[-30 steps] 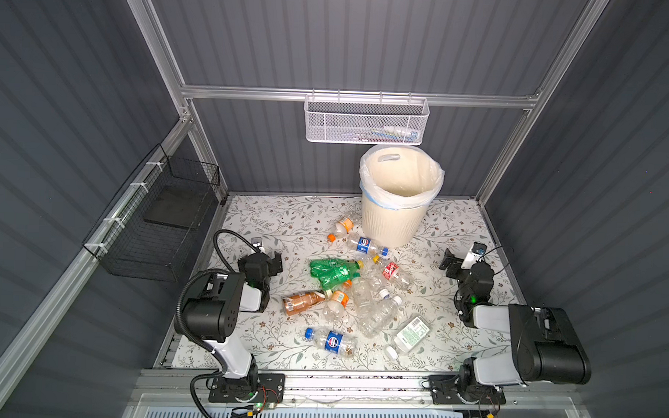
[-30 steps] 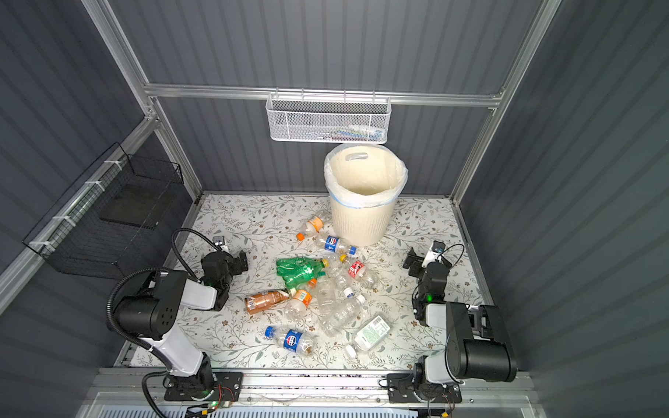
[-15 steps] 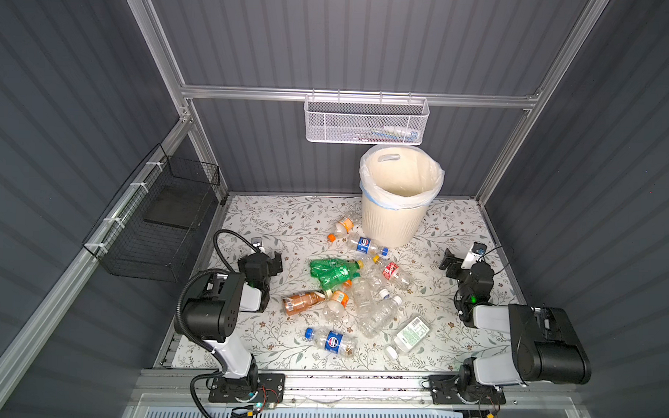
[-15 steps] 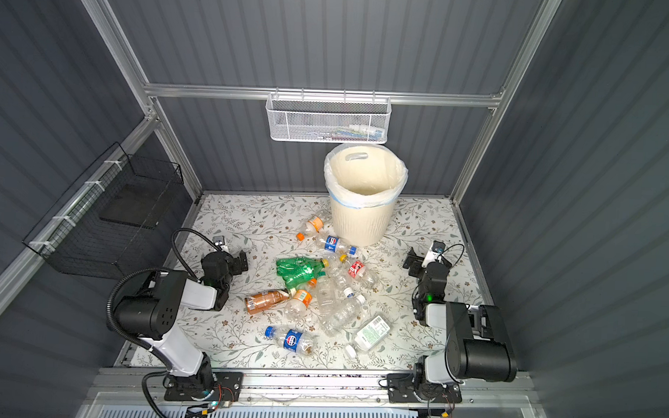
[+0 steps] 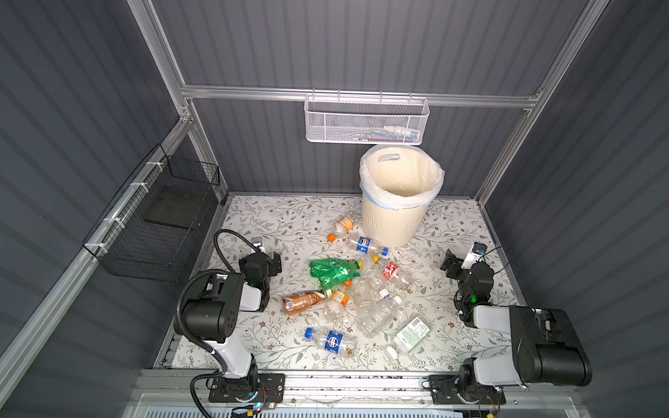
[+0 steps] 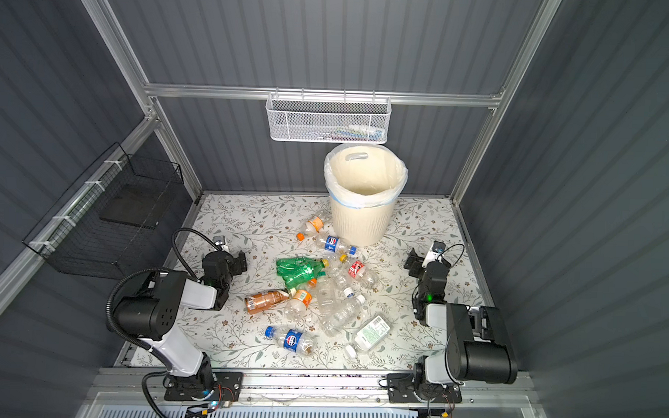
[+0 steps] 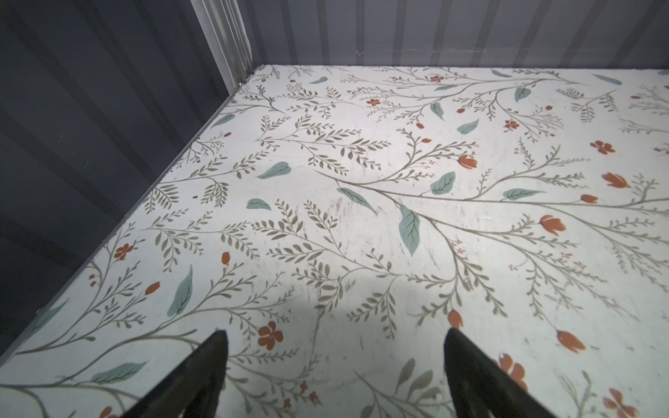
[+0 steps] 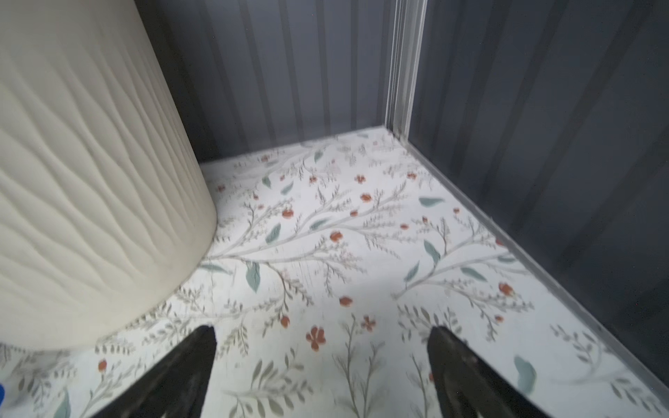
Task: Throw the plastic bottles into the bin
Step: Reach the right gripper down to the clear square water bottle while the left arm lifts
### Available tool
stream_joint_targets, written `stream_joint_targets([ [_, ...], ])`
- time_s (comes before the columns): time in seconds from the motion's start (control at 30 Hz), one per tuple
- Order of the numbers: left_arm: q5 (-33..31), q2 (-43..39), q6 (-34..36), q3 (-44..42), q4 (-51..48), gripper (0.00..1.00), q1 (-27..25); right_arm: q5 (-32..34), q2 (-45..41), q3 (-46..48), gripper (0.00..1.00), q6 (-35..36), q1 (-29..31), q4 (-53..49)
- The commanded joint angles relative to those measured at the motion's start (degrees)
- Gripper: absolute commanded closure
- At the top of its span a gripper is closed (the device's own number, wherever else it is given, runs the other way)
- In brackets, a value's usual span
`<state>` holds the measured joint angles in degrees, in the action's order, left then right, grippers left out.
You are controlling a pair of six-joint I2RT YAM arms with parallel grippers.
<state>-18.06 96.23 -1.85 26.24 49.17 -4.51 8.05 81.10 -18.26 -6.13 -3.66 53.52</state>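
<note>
Several plastic bottles lie in a loose heap mid-table: two green ones [image 5: 332, 269], an amber one [image 5: 301, 302], blue-labelled ones [image 5: 330, 340] [image 5: 364, 244], a red-labelled one [image 5: 392, 271] and clear ones [image 5: 379, 318]. The cream ribbed bin [image 5: 393, 223] [image 6: 359, 222] stands behind them with its liner bag; its wall [image 8: 90, 181] fills one side of the right wrist view. My left gripper [image 5: 275, 260] [image 7: 333, 331] rests low, left of the heap, open over bare cloth. My right gripper [image 5: 450, 262] [image 8: 322, 327] sits right of the heap beside the bin, open and empty.
A floral cloth [image 5: 286, 223] covers the table. A white mesh basket [image 5: 366, 121] hangs on the back wall above the bin. A black wire basket [image 5: 160, 219] hangs on the left wall. Grey walls close in three sides.
</note>
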Motion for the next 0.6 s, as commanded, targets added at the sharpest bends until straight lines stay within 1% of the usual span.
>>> stream_joint_targets([
  [0.0, -1.03, -6.51, 0.32, 6.55, -13.78, 0.11, 0.12, 2.98, -4.0, -6.0, 0.12, -0.81, 0.32, -13.05],
  [0.03, -2.17, -7.62, -0.71, 8.57, -17.25, 0.12, 0.03, 3.6, -5.32, -7.25, 0.13, -0.85, 0.45, -16.0],
  [0.07, -2.92, -9.17, -2.6, 10.94, -21.46, 0.12, 0.03, 5.73, -6.9, -8.8, 0.14, -1.28, 0.7, -19.41],
  [0.1, -3.02, -10.41, -4.37, 13.02, -25.03, 0.13, 0.01, 8.28, -8.52, -10.99, 0.15, -3.92, 0.93, -24.67],
  [0.13, -2.74, -11.7, -6.47, 15.42, -28.84, 0.13, -0.06, 9.46, -10.23, -13.76, 0.15, -7.77, 0.9, -30.79],
  [0.17, -2.38, -12.66, -8.66, 17.77, -32.55, 0.13, -0.12, 8.67, -11.81, -16.11, 0.16, -11.27, 1.0, -38.74],
  [0.23, -1.36, -14.13, -12.17, 22.2, -39.81, 0.13, -0.17, 8.19, -13.57, -20.22, 0.16, -15.77, 2.43, -49.71],
  [0.3, -0.13, -15.65, -14.44, 25.47, -46.18, 0.13, -0.49, 8.95, -15.43, -24.42, 0.16, -21.43, 5.54, -62.99],
  [0.33, 0.65, -16.51, -15.16, 26.48, -48.54, 0.13, -0.5, 8.75, -16.17, -25.74, 0.15, -23.93, 6.94, -67.97],
  [0.43, 3.21, -18.46, -15.12, 27.45, -52.04, 0.12, -0.58, 9.44, -19.76, -28.03, 0.14, -30.82, 13.29, -82.4],
  [0.5, 4.13, -19.22, -15.39, 27.55, -54.01, 0.11, -0.67, 9.3, -21.38, -29.75, 0.15, -37.64, 18.23, -92.71],
  [0.57, 5.38, -19.47, -16.78, 27.21, -54.86, 0.1, -0.67, 7.87, -22.21, -31.1, 0.15, -44.23, 21.76, -100.86],
])
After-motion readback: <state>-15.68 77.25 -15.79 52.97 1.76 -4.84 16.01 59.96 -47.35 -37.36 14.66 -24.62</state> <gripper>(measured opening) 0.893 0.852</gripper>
